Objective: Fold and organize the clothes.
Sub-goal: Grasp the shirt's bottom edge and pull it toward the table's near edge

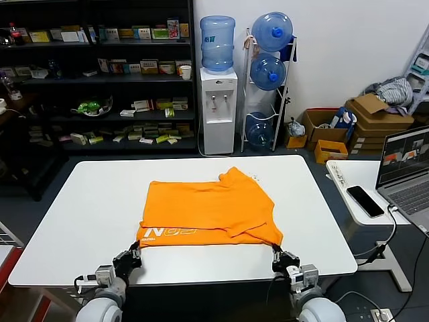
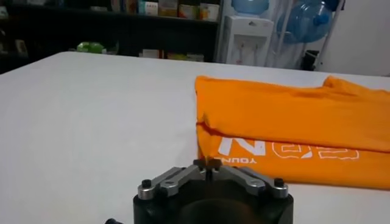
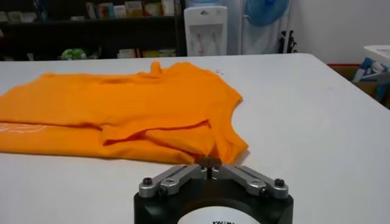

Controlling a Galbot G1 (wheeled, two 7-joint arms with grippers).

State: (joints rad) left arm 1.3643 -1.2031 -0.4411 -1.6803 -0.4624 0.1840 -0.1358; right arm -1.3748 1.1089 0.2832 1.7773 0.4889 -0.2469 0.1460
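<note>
The bright orange T-shirt [image 1: 208, 211] lies folded in the middle of the white table [image 1: 87, 221]. Its pale lettering [image 1: 171, 233] faces up along the near edge. My left gripper [image 1: 134, 252] is at the shirt's near left corner, fingers shut on the hem; in the left wrist view [image 2: 208, 163] a bit of orange cloth [image 2: 292, 115] sits between the tips. My right gripper [image 1: 277, 253] is at the near right corner, shut on the cloth's edge; in the right wrist view [image 3: 209, 162] the shirt [image 3: 122, 103] runs down into the closed tips.
A side desk on the right holds a phone [image 1: 364, 200] and a laptop [image 1: 409, 168]. A water dispenser [image 1: 218, 107], a bottle rack [image 1: 269, 74] and shelves [image 1: 100, 74] stand beyond the table's far edge. Boxes [image 1: 369, 121] sit at the back right.
</note>
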